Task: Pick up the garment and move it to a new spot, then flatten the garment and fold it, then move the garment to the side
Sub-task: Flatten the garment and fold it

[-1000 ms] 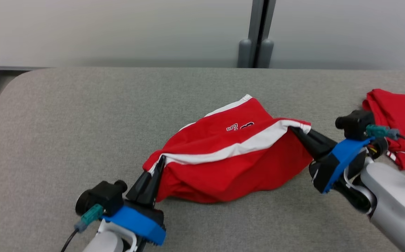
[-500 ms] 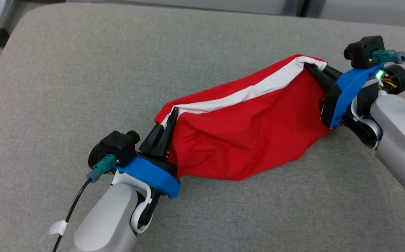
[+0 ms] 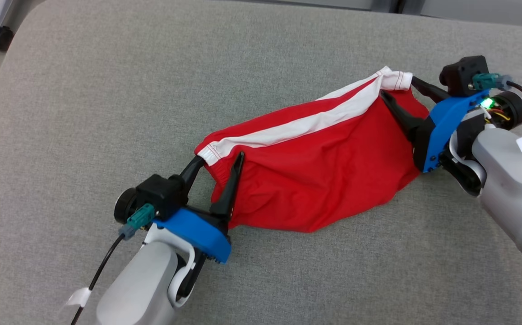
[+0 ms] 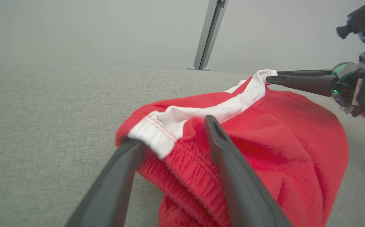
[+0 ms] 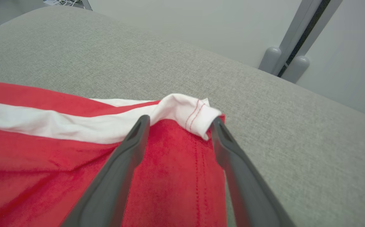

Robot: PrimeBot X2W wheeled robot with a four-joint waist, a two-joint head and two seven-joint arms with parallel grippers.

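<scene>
Light is bright, even and diffuse in all three views. In the head view the garment casts only a thin, soft shadow on the grey tabletop along its near edge. The right forearm carries a mild sheen, and a small green lamp glows at its wrist. That view is sharp throughout. In the left wrist view the dark fingers nearest the lens go soft, the red cloth looks saturated with slightly bleeding edges, the tabletop's weave fades with distance, and the wall behind is hazy.
</scene>
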